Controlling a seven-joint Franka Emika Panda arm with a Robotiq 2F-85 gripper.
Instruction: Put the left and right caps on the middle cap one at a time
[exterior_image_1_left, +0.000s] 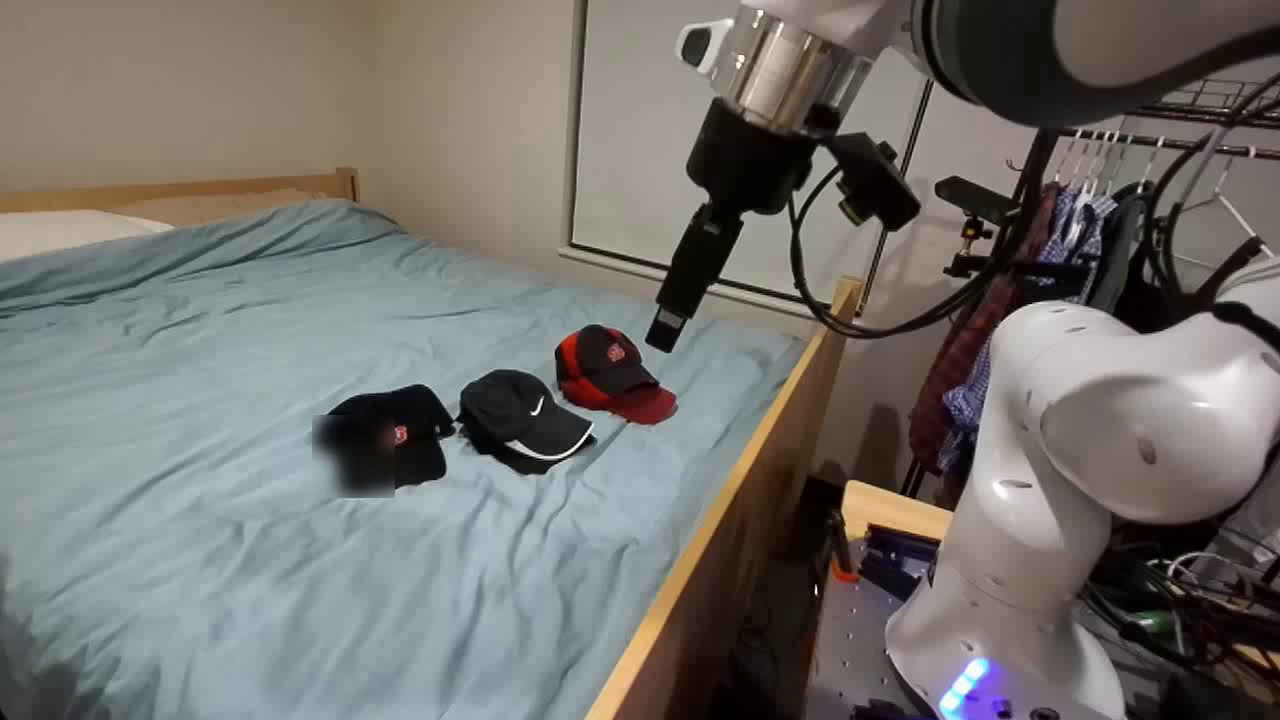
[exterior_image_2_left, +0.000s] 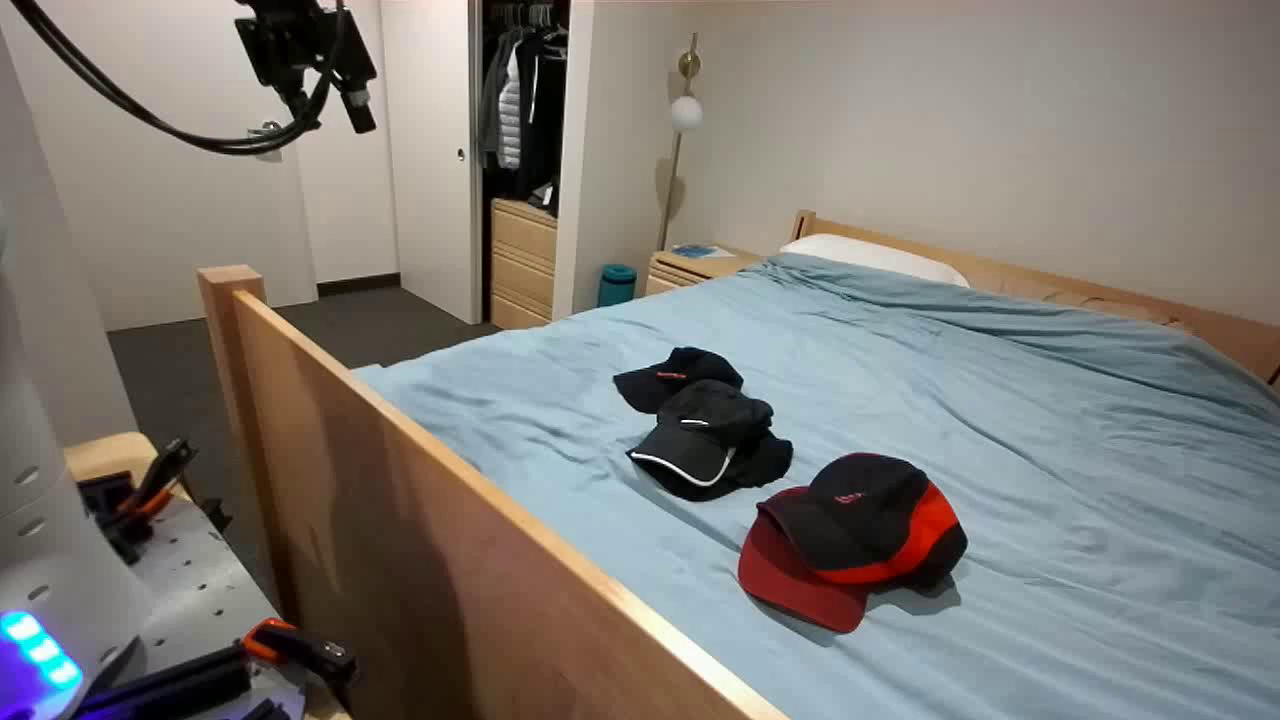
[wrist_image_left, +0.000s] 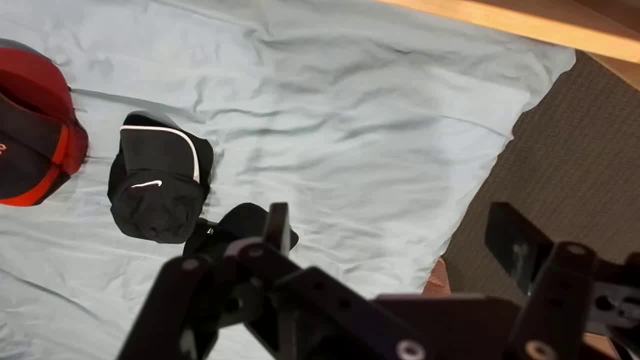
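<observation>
The middle cap, black with white visor trim and a white swoosh, lies on the bed in both exterior views (exterior_image_1_left: 515, 410) (exterior_image_2_left: 712, 415) and the wrist view (wrist_image_left: 160, 155). The plain black cap (exterior_image_1_left: 425, 415) with a small red logo lies close beside it, also in an exterior view (exterior_image_2_left: 700, 366); in the wrist view (wrist_image_left: 245, 220) my finger partly hides it. The red and black cap (exterior_image_1_left: 605, 370) lies on the middle cap's other side, also in an exterior view (exterior_image_2_left: 880, 520); the wrist view (wrist_image_left: 30, 125) cuts it off. My gripper (wrist_image_left: 393, 225) is open, empty and above the bed.
The wooden bed footboard (exterior_image_1_left: 740, 500) stands between the robot base and the caps; its top edge also shows in an exterior view (exterior_image_2_left: 480, 470). The blue sheet (exterior_image_2_left: 1000, 450) is wrinkled. Dark floor (wrist_image_left: 565, 165) shows beyond the bed's side in the wrist view.
</observation>
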